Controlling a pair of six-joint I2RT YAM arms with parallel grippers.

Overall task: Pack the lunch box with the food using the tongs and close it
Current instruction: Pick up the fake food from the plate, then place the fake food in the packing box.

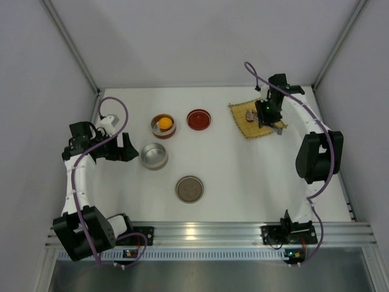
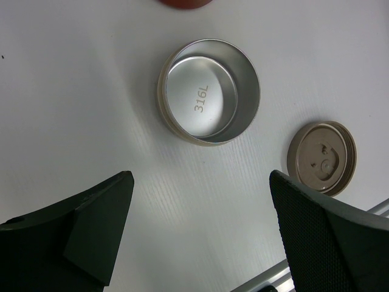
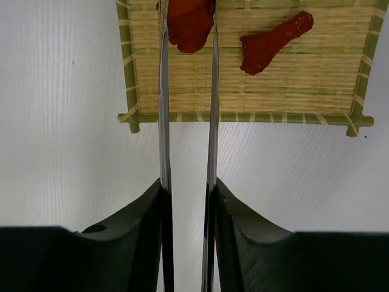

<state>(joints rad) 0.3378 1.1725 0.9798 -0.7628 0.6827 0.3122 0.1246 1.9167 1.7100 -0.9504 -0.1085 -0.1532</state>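
Over the bamboo mat point(image 3: 292, 85), the right end effector point(image 3: 187, 201) squeezes the tongs point(image 3: 163, 121). The two thin tong arms close in on one red-brown lump point(image 3: 189, 27). The tong tips run out of the picture at the top, so I cannot tell how much of the lump they hold. If the hold is small, the lump could slip out when lifted, or drop on the way to a tin. A hard squeeze could pop it sideways into the other lump point(image 3: 273, 42) just beside it.

The left end effector point(image 2: 199, 182) is wide open and holds nothing. It hangs above the empty silver tin point(image 2: 200, 97), near a tan lid point(image 2: 322, 157).

Only the right wrist view shows the pinch up close. Only the top view shows the orange ball point(image 1: 163, 123) sitting in a second tin point(image 1: 172, 130), well apart from the mat.
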